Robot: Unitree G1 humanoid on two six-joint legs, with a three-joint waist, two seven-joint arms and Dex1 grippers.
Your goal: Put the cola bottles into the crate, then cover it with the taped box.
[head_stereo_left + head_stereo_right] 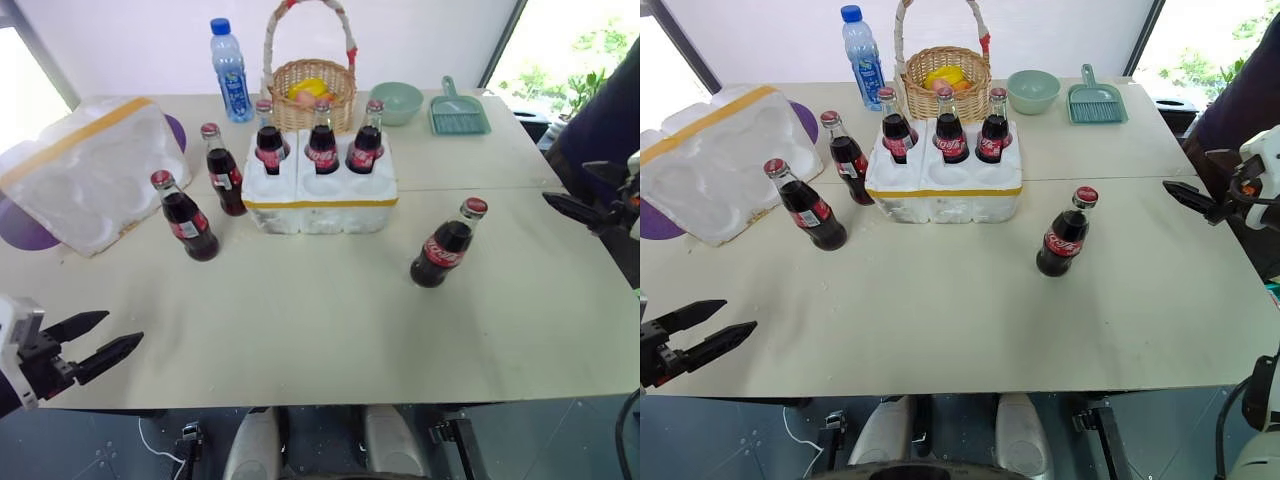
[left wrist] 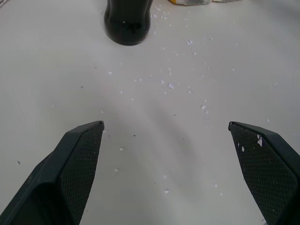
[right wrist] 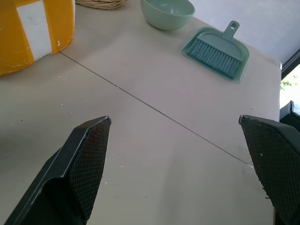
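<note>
Here, both end effectors [image 1: 108, 338] [image 1: 1180, 194] hover splayed at table [image 1: 330, 340] edges.

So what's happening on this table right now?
The robot is loading cola bottles into the crate. Three stand in its back wells; the front wells are empty. Three more wait on the table: two left of the crate, one to its right. The taped box lies tipped at the far left. The left gripper and right gripper are both open and hold nothing, off to either side.
</note>
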